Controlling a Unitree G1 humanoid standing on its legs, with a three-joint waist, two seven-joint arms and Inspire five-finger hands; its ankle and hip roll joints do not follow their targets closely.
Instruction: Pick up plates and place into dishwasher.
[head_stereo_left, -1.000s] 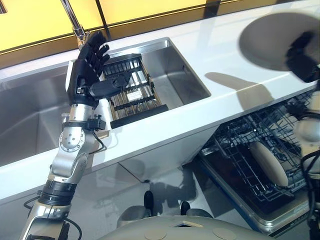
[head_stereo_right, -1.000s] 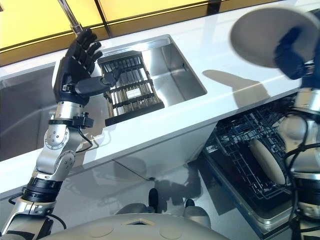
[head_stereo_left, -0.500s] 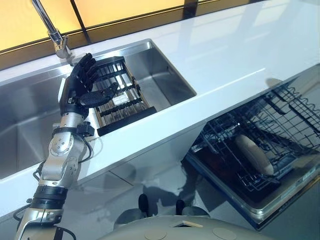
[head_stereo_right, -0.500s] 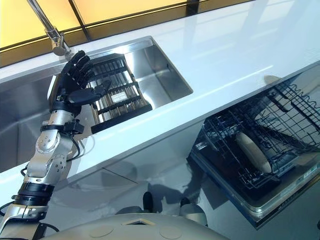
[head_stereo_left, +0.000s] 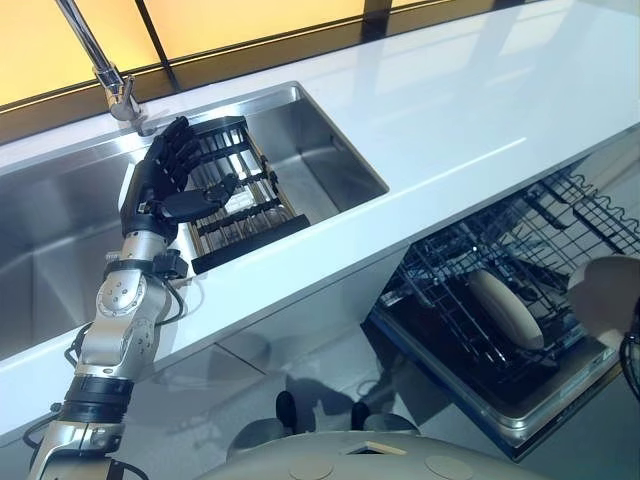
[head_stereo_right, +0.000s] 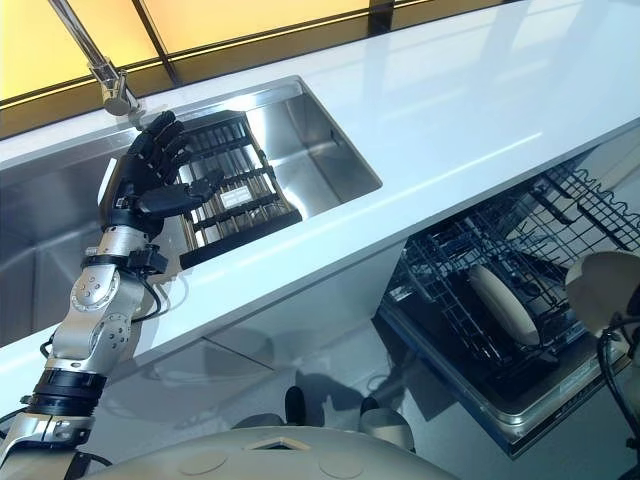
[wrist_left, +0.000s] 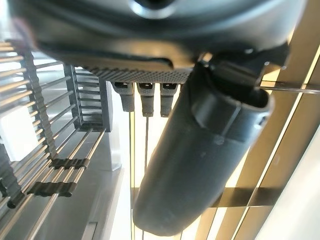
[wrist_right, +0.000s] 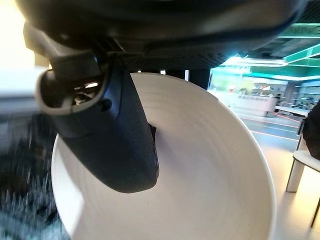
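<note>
Carrying step: right hand (wrist_right: 107, 135) clamped on plate (wrist_right: 200, 175) beside dishwasher rack (head_stereo_left: 500, 290); next, slotting upright. Left hand (head_stereo_left: 165, 175) open-fingered.

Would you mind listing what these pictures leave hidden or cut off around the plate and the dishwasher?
- Right hand: in its wrist view the thumb presses the white round plate; the fingers behind it are hidden.
- That plate in the eye views: cut off by the edge.
- Dark wire dishwasher rack: the slot under the held plate is blurred in the right wrist view.
- Beige plate standing in the rack: its lower edge is hidden by wires.
</note>
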